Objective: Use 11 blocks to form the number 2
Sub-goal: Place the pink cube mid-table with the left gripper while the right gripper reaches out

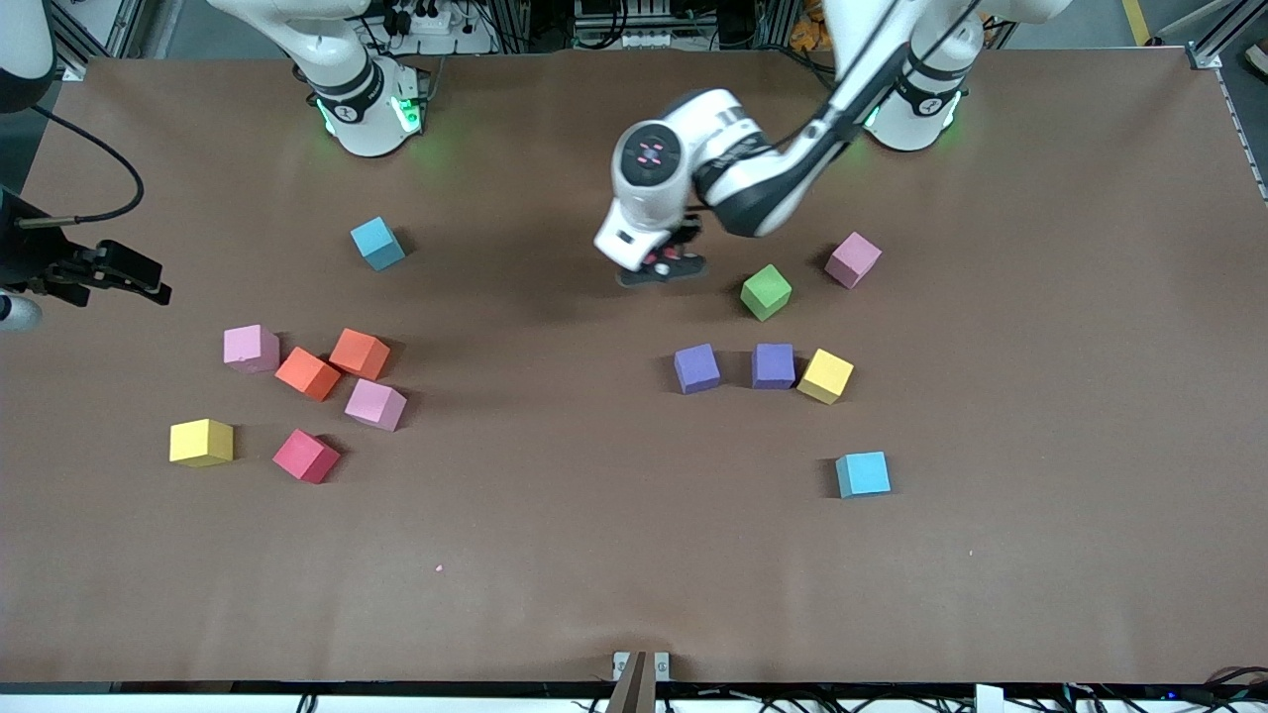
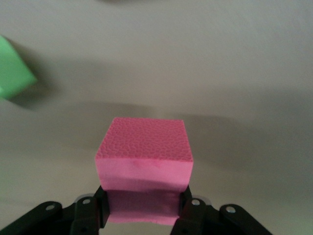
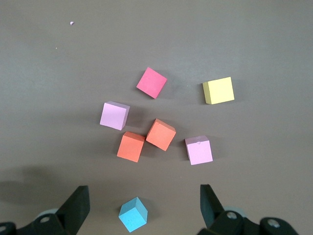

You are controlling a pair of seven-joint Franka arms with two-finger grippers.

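The left gripper [image 1: 662,265] hangs above the brown table [image 1: 555,555], near the middle, and is largely hidden under its own white wrist in the front view; only a red-pink sliver shows there. The left wrist view shows it clamped on a pink block [image 2: 143,169], a matte foam cube with a pebbled top face, one finger [image 2: 188,211] pressed against each side; the fingers' lower parts are cut off.

A green block [image 1: 766,292] lies beside the gripper, toward the left arm's end; in the left wrist view it is cropped at the edge.

The right gripper [image 3: 144,208] waits high above the table at the right arm's end, its jaws spread wide and empty. Only its dark tips enter the right wrist view. Under it lie a light blue block [image 3: 133,214] and a loose cluster of two orange blocks [image 3: 145,140], two pale pink, one red and one yellow.

No number 2 is formed; the blocks lie scattered.
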